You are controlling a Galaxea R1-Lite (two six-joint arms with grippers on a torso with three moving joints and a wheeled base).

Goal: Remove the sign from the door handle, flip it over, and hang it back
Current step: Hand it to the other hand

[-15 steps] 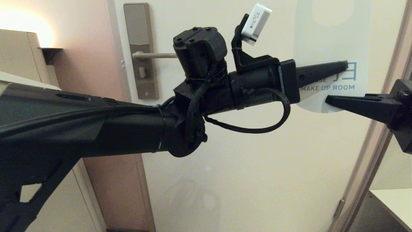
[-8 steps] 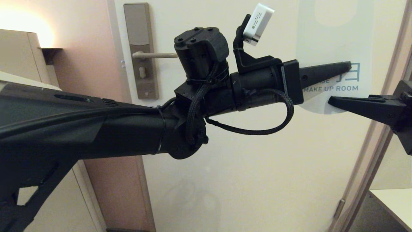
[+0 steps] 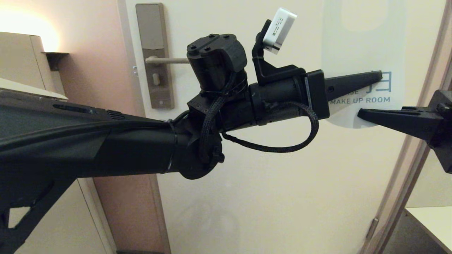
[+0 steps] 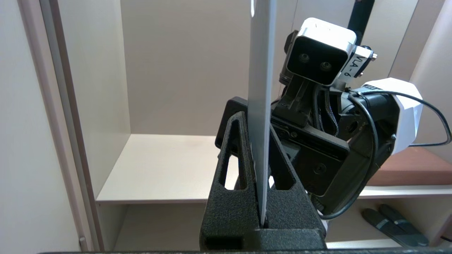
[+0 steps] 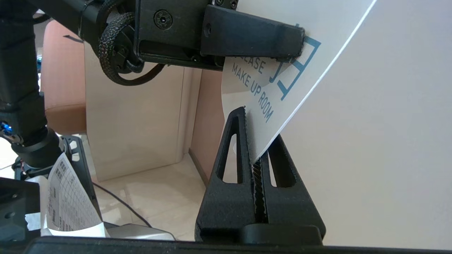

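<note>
The sign (image 3: 363, 46) is off the door handle (image 3: 169, 60) and is held upright before the door, far right of the handle, pale "MAKE UP ROOM" side toward me. My left gripper (image 3: 379, 76) reaches across from the left and is shut on the sign's lower part. In the left wrist view the sign (image 4: 261, 88) runs edge-on between the closed left gripper (image 4: 256, 120). My right gripper (image 3: 360, 113) comes from the right, shut on the sign's bottom edge. The right wrist view shows the right gripper (image 5: 259, 127) pinching a corner of the sign (image 5: 282, 70).
The handle sits on a tall lock plate (image 3: 153, 35) on the cream door (image 3: 282, 194). The door frame (image 3: 406, 169) runs down the right. A cabinet (image 3: 21, 60) stands at left. A shelf (image 4: 162, 165) and dark slippers (image 4: 392, 220) lie beyond the sign.
Both grippers keep their hold on the sign. Sign and arms have barely shifted.
</note>
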